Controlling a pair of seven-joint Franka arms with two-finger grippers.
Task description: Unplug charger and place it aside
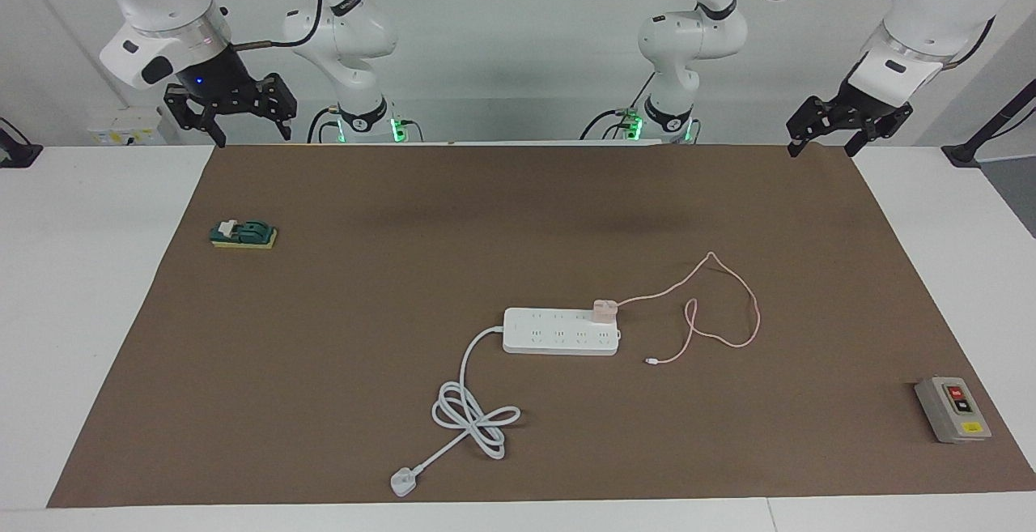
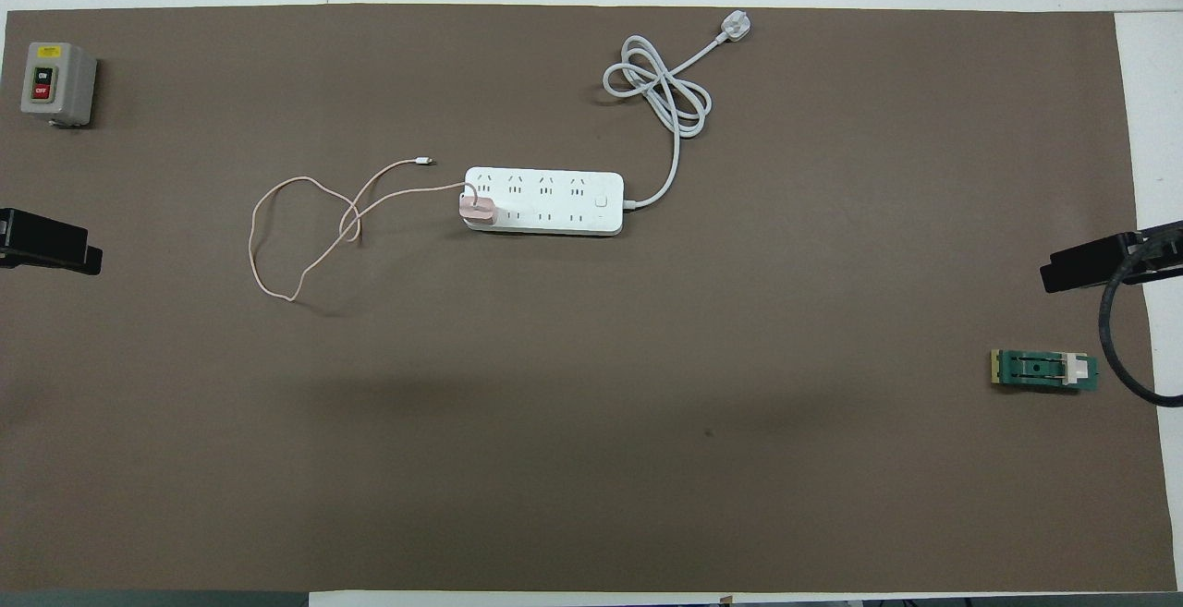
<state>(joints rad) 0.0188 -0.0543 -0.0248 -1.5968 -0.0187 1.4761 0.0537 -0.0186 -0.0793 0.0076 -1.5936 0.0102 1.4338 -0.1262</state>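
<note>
Grippers first, since they sit up at the robots' edge: the left gripper (image 1: 846,129) hangs at the upper right of the facing view over the mat's corner, fingers spread, holding nothing, and the right gripper (image 1: 235,111) hangs at the upper left the same way, spread and empty, both arms just waiting. Next out, a small green block (image 1: 244,233) sits on the brown mat (image 1: 405,273) at the left of that frame. Around the middle lies the white power strip (image 1: 562,331), and the pink charger (image 1: 605,309) is plugged into it at the end toward the left arm, on the row nearer the robots. Its thin pink cable (image 1: 728,289) loops over the mat beside the strip, the tiny connector (image 1: 650,361) lying loose. Farther still, the strip's thick white cord (image 1: 473,414) coils and ends in a white plug (image 1: 402,482), low in the frame. A grey switch box (image 1: 953,408) sits at the lower right.
</note>
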